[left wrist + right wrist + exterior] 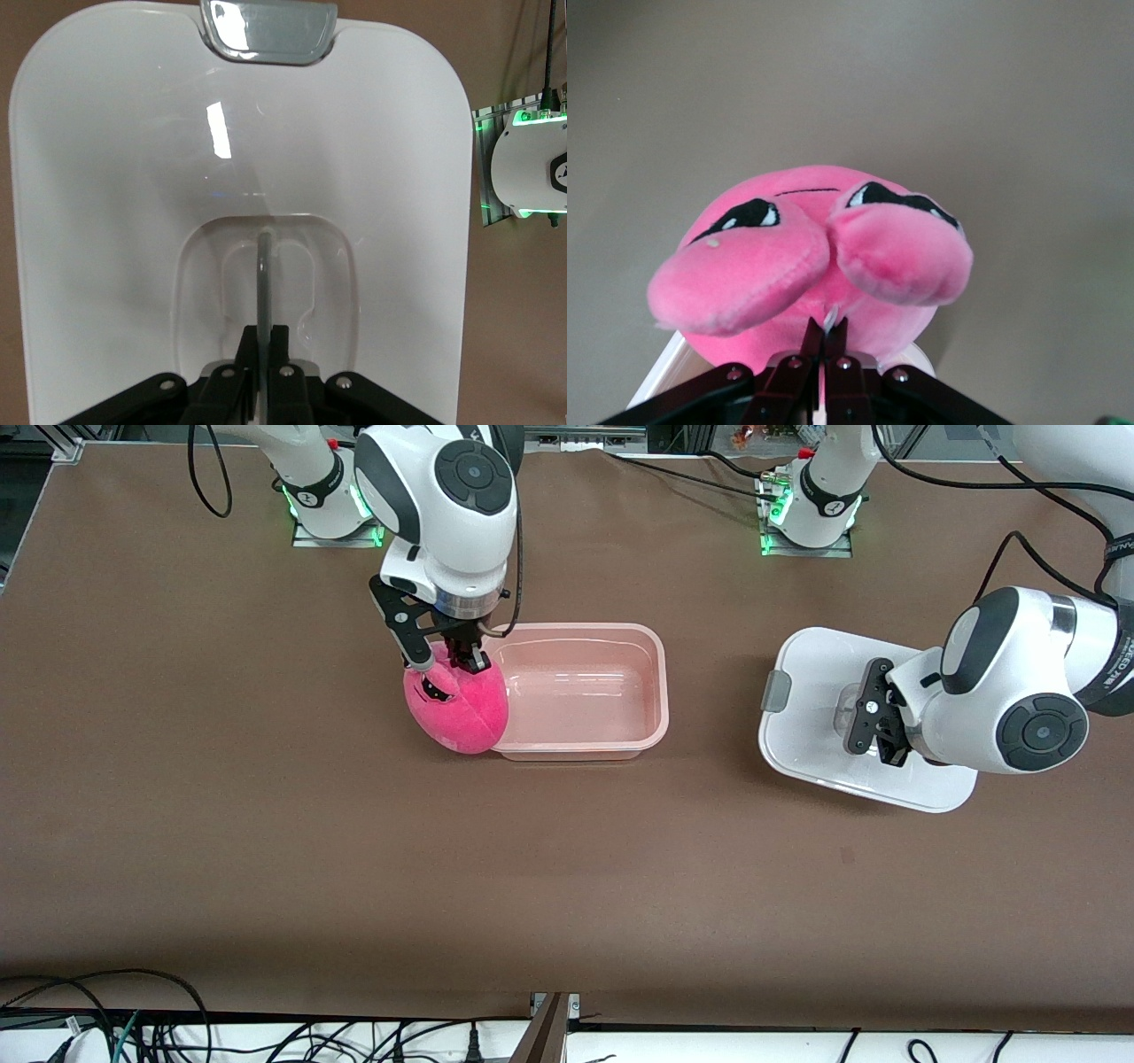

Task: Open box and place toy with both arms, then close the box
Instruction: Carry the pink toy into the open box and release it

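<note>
- Nearest the front camera was the lid, white with a grey clip, held up above the table and well apart from the tub toward the left arm's end.
- We took the tub as our landmark: translucent pink, open, with nothing in it.
- Our left gripper was holding up the lid, well apart from the tub, its fingers pinched shut on the clear central handle, as the left wrist view showed.
- Our right gripper hung over the tub's rim at the end toward the right arm, fingers shut tight on a pinch of the toy's fabric.
- Smaller than the tub, the toy dangled from that pinch just beside the tub and overlapping its end wall; whether its underside touched the table we could not tell.
- We judged the placing step to be in hand. To do it well, we thought we should lift the toy clear of the rim, carry it over the middle of the tub, lower it inside, and only then let go.
- We reckoned a thin pinch on soft plush could slip, so slow travel seemed wise, with the left arm holding the lid for closing.
</note>
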You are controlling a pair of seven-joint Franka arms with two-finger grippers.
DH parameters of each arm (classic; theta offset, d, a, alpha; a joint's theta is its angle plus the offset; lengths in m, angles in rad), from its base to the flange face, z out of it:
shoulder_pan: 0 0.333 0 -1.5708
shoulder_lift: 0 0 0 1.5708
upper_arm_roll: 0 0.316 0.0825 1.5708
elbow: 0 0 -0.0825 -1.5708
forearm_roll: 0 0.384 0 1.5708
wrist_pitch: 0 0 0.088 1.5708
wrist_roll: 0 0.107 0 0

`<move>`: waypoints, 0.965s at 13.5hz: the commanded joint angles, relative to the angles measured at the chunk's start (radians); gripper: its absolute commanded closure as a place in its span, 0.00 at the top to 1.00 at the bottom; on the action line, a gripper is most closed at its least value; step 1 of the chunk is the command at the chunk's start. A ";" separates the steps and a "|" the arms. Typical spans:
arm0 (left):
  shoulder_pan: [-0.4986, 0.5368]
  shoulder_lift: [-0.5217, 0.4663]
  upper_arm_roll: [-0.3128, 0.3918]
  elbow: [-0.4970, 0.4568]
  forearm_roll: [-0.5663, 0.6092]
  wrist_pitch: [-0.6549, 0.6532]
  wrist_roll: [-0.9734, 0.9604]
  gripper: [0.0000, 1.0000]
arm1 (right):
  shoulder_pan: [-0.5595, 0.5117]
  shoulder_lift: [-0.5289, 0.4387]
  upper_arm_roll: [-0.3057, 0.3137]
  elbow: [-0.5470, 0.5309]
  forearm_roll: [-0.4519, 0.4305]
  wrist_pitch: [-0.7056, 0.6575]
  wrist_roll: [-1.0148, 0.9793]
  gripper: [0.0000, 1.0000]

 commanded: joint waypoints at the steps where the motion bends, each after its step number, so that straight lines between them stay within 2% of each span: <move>1: 0.010 -0.020 -0.005 -0.004 0.006 -0.015 0.033 0.00 | 0.012 0.014 -0.005 0.035 -0.031 -0.031 0.018 0.00; 8: 0.010 -0.019 -0.005 -0.004 0.006 -0.015 0.033 0.00 | 0.014 -0.013 -0.002 0.035 -0.025 -0.163 -0.004 0.00; 13: 0.010 -0.020 -0.005 -0.004 0.006 -0.015 0.033 0.00 | 0.041 0.026 -0.002 0.037 -0.028 -0.126 0.015 0.00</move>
